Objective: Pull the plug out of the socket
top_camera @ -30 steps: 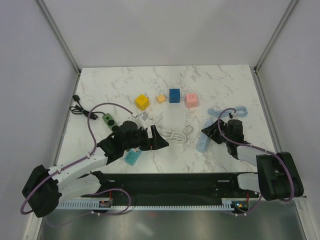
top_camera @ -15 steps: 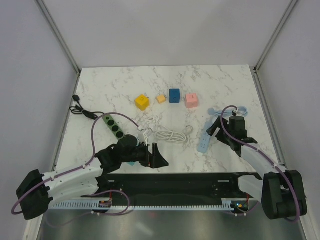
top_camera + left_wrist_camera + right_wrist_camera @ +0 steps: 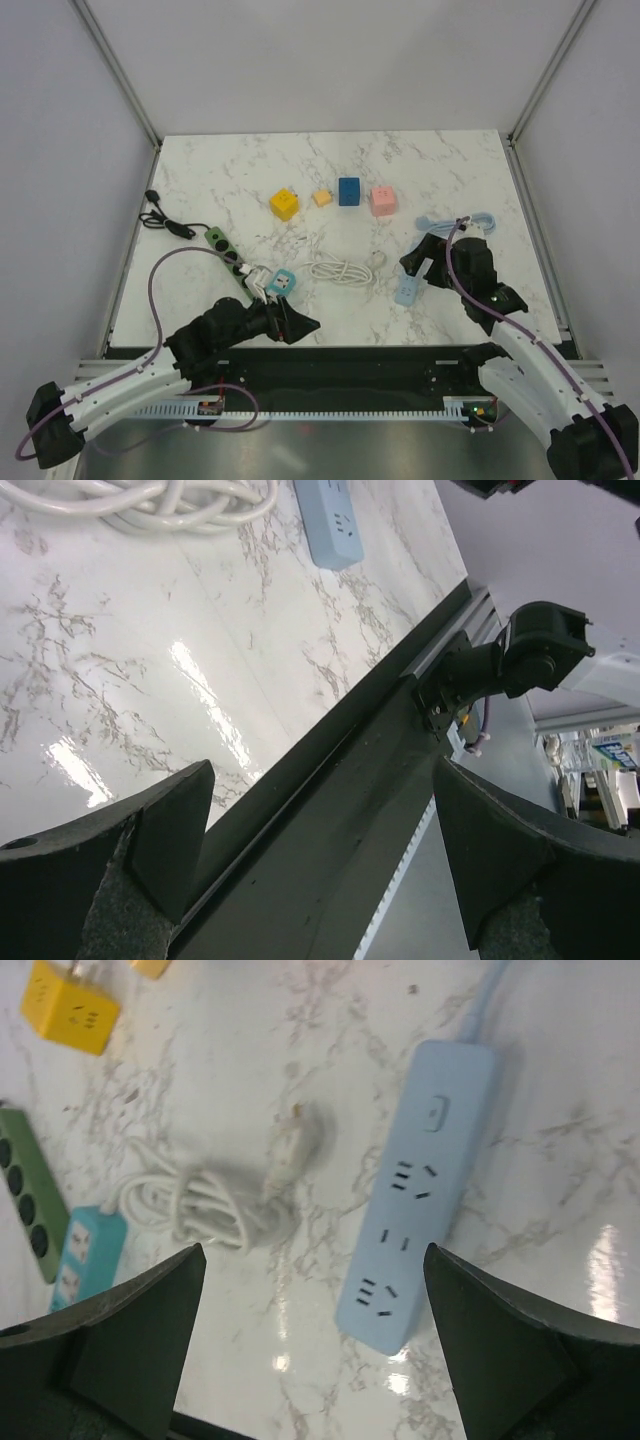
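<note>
The light blue socket strip (image 3: 425, 1210) (image 3: 408, 290) lies flat on the marble, and every outlet that shows is empty. The white plug (image 3: 295, 1145) (image 3: 377, 258) lies loose to its left, a small gap away, at the end of a coiled white cable (image 3: 200, 1205) (image 3: 338, 269). My right gripper (image 3: 314, 1255) (image 3: 418, 262) hangs open above the strip's near end, holding nothing. My left gripper (image 3: 322, 770) (image 3: 298, 325) is open and empty over the table's front edge, with the strip (image 3: 330, 520) far ahead of it.
A teal socket block (image 3: 284, 283) lies next to a green strip (image 3: 228, 255) with a black cord (image 3: 160, 218). Yellow (image 3: 284, 203), orange (image 3: 322, 197), blue (image 3: 349, 191) and pink (image 3: 383, 200) cubes stand in a row farther back.
My right gripper has opened wide and lifted back from the blue strip. The left arm has drawn back to the near edge, uncovering the teal block.
</note>
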`<state>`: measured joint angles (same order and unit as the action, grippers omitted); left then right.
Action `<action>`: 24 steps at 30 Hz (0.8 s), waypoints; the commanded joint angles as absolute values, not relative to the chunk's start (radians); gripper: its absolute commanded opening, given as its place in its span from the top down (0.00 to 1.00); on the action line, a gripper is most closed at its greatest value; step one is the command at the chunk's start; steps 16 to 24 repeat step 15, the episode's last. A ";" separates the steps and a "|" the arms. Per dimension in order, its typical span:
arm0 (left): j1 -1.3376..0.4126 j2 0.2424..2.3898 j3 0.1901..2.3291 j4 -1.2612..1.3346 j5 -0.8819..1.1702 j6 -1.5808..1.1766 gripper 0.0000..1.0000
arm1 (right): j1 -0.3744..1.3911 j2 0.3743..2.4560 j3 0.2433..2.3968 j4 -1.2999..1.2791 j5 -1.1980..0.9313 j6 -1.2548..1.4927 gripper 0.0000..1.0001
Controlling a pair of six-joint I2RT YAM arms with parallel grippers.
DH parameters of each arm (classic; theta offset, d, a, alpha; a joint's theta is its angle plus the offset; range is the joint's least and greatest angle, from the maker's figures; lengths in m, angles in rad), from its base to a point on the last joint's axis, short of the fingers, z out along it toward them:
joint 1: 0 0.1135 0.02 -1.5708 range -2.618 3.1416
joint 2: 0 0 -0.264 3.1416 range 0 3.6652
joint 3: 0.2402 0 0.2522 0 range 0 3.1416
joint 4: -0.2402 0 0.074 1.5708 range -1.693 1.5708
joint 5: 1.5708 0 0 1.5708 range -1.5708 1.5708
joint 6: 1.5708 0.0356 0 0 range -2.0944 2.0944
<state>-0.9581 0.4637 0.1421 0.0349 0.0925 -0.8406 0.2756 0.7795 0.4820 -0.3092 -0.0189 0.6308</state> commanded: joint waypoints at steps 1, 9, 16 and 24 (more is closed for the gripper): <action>-0.963 0.378 0.106 0.057 0.021 -0.857 0.03 | 0.365 0.718 0.419 -0.238 -0.089 0.730 0.02; -0.963 0.082 -0.020 0.034 0.038 -0.982 0.02 | 0.399 0.385 0.243 -0.305 -0.097 0.784 0.02; -0.963 -0.078 -0.077 0.035 0.107 -1.017 0.01 | 0.400 0.140 0.094 -0.284 -0.123 0.940 0.02; -0.963 -0.078 -0.077 0.035 0.107 -1.017 0.01 | 0.400 0.140 0.094 -0.284 -0.123 0.940 0.02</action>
